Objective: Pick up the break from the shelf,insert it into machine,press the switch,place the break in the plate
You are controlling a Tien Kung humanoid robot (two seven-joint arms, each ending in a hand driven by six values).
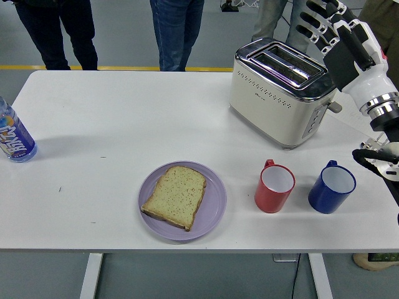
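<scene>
The right hand (340, 31) is partly cut off by the top edge, so only some of its black fingers (310, 26) show; those visible are spread apart and hold nothing. It hangs above and just right of the toaster (278, 93), not touching it. The rest of the right arm runs off the right edge. No left arm shows. People stand beyond the table's far side, seen only as legs, cut off above the thigh.

The toaster is a rounded cream box with a shiny metal top and two dark slots; what lies inside them cannot be made out. Front-left of the toaster sits one round lilac plate (212, 212), and on it lies the single slice of bread (176, 195), flat, pale with a browner crust. In front of the toaster stand two mugs, one red mug (275, 187) and one blue mug (331, 188), both white inside and apart. Far left of the toaster, one clear bottle (14, 138) with a blue label is cut by the left edge. The white table (124, 112) is smooth and matte.
</scene>
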